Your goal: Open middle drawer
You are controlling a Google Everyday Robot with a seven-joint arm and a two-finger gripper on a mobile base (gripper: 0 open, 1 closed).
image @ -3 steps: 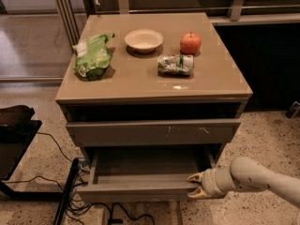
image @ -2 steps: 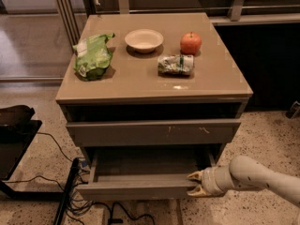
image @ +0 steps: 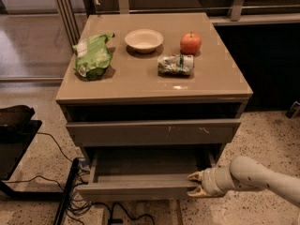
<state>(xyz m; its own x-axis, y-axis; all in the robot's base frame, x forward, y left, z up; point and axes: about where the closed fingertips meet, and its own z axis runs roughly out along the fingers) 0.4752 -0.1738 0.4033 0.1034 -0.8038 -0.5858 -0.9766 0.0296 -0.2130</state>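
The middle drawer (image: 136, 187) is the lowest one showing. It has a plain grey-brown front and stands pulled out from the cabinet, with its shallow grey tray (image: 145, 163) visible inside. My gripper (image: 193, 184) is at the right end of this drawer's front. One finger is above the front's edge and one below, with the gripper part open. My pale arm (image: 262, 177) reaches in from the lower right.
Above the open drawer is a taller closed drawer front with pale scratch marks (image: 152, 132), and above that a thin dark gap (image: 152, 110). On the cabinet top (image: 140, 81) lie a green bag (image: 93, 55), a bowl (image: 144, 40), an apple (image: 191, 43) and a crushed can (image: 175, 64). Cables (image: 70, 191) lie on the floor at the left.
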